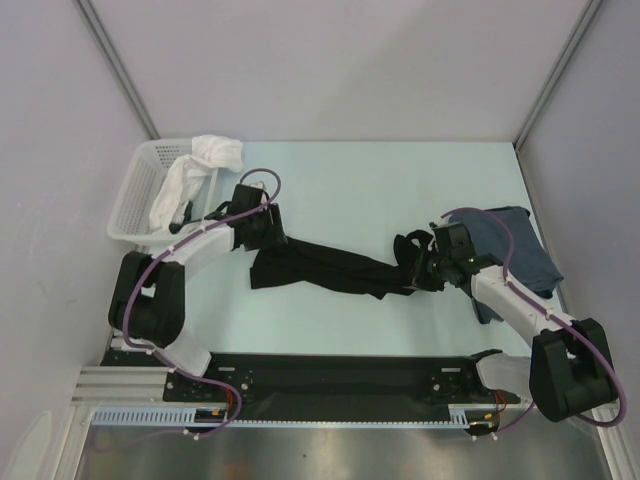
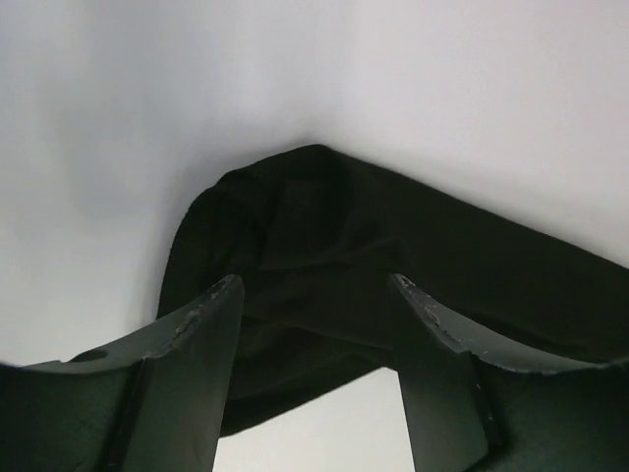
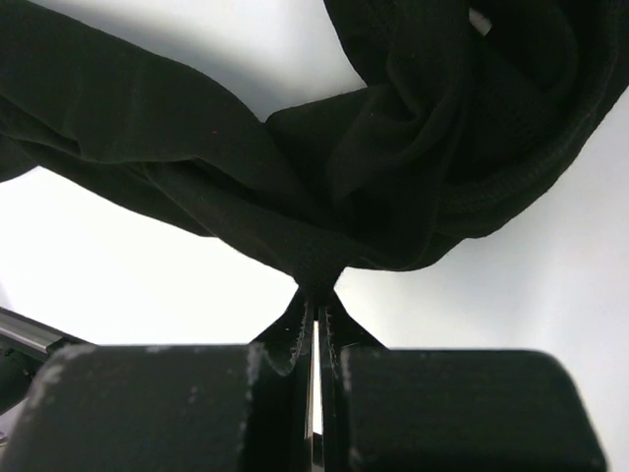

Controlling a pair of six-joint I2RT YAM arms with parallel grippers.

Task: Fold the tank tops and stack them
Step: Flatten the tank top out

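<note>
Length of the black top (image 1: 320, 268) runs left to right across the desk (image 1: 350, 190): one end is pinched in the clenched right claw (image 3: 316, 295); the other lies under and just ahead of the left claw (image 2: 314, 285), whose jaws stand released, gripping nothing. Left arm is nearer that loose end. Blue top (image 1: 520, 250) lies behind the right claw.

Table: pale green flat tabletop (image 1: 360, 190)
Middle: black cloth tank top (image 1: 320, 268)
Right: slate-blue cloth tank top (image 1: 530, 262)
Far left: white plastic lattice basket (image 1: 133, 203)
</note>
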